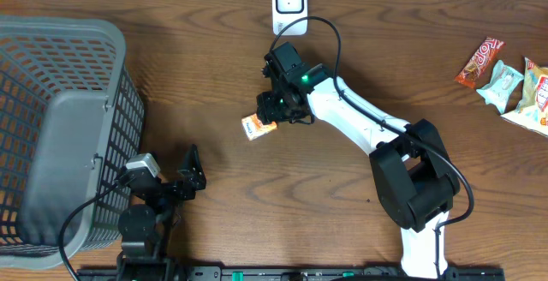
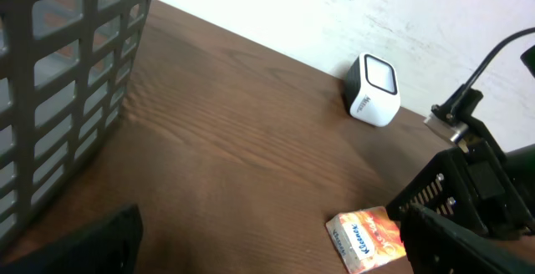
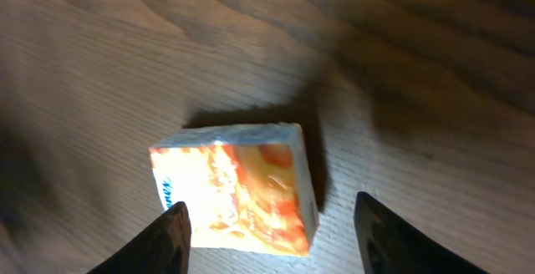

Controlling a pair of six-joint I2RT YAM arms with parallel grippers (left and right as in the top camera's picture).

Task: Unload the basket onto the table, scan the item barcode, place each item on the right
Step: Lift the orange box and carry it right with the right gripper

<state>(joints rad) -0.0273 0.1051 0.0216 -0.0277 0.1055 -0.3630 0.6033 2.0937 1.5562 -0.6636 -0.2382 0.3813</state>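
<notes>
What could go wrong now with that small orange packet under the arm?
1. The packet lies flat, off-centre under the open right gripper. One finger seems to sit over its edge, so closing might nudge or tip it rather than grip it.
2. Only its printed front shows. The barcode may end up facing away from the scanner, so a scan could fail.

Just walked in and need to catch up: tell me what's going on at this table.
The right end effector hovers open over a small orange packet lying on the table, short of the white scanner. The left end effector sits open beside the grey basket. More snacks lie at the far right.
</notes>
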